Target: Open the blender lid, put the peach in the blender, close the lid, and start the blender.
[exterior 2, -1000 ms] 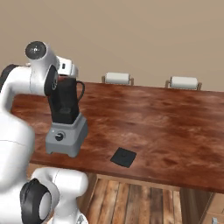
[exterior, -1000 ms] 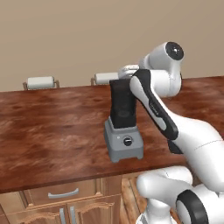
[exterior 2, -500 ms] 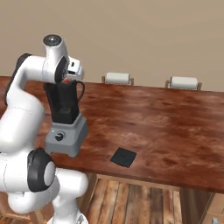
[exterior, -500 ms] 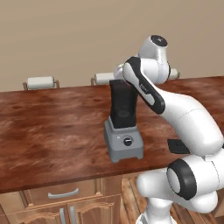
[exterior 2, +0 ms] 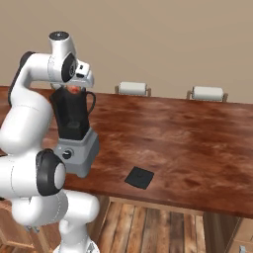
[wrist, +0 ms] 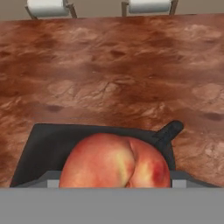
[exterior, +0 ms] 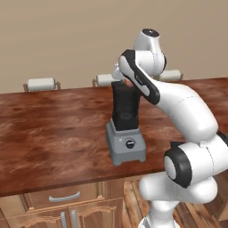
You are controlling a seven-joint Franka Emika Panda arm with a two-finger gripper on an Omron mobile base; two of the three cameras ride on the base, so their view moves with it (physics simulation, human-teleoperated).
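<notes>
The blender stands near the counter's front edge, its grey base carrying a round black knob. Its dark jar is open at the top. My gripper hangs right over that opening, shut on the orange-red peach. In the hand view the peach sits large at the bottom, just above the jar's rim and beside its handle; my fingers show on either side of it. The blender lid lies flat on the counter to the right of the blender, near the front edge.
The dark wooden counter stretches wide to the right and behind the blender. White rolls on holders line its back edge. Cabinet drawers sit below the front edge.
The arm has swung its upper links upright and taller behind the blender. The hand with the peach has stayed over the jar's top.
</notes>
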